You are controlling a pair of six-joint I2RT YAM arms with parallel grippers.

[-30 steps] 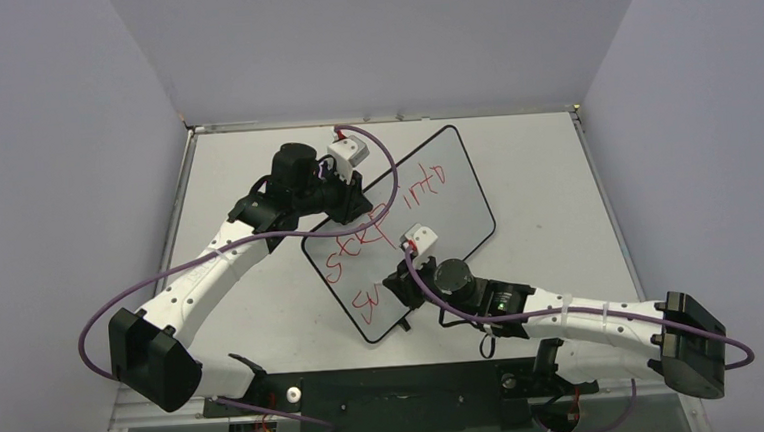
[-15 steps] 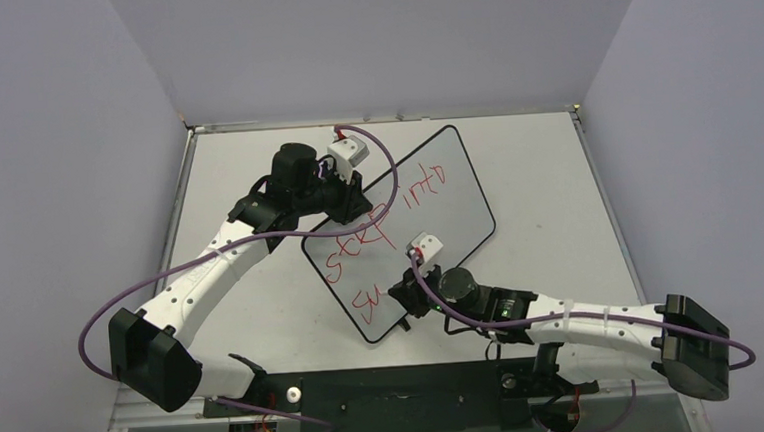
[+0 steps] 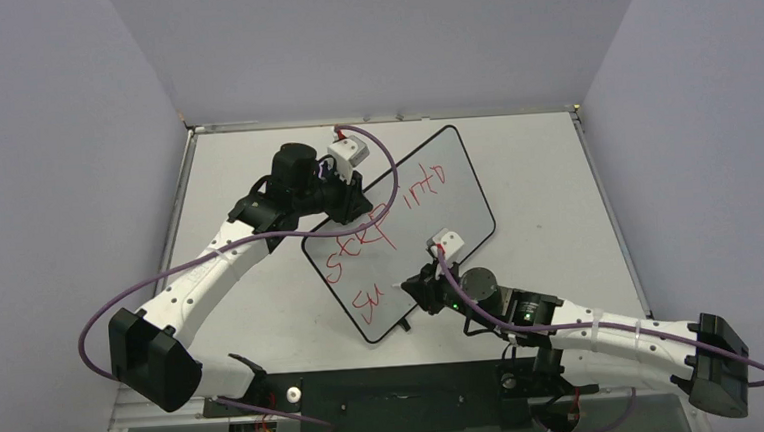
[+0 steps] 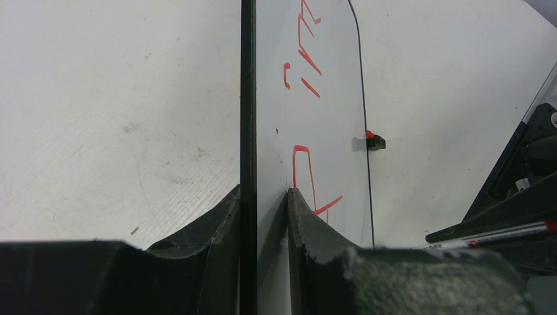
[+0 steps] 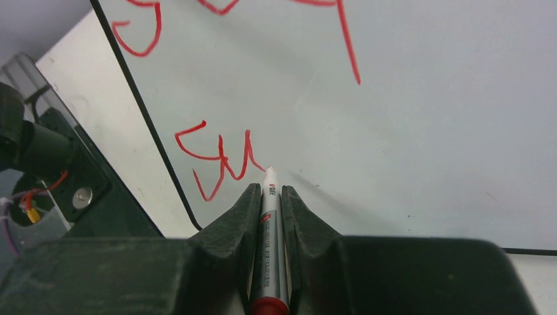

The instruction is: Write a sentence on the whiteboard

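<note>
The whiteboard (image 3: 438, 208) lies slanted across the grey table, and my left gripper (image 3: 349, 202) is shut on its far-left black-framed edge. In the left wrist view the fingers (image 4: 264, 190) pinch the board's edge (image 4: 248, 98) from both sides. The sentence in red reads "step into" (image 3: 379, 226), with "su" (image 3: 367, 300) below it. My right gripper (image 3: 418, 289) is shut on a silver red-capped marker (image 5: 269, 223). Its tip is just off the whiteboard (image 5: 407, 131), near the end of the "su" (image 5: 220, 157).
The pale grey tabletop (image 3: 556, 185) surrounds the board, with walls close on three sides. A black mounting bar (image 3: 398, 385) with both arm bases runs along the near edge. Purple cables loop over both arms. A small black foot (image 4: 375, 142) sticks out from the board's near edge.
My right gripper has slid to the right with the marker. The left gripper and the board have stayed still.
</note>
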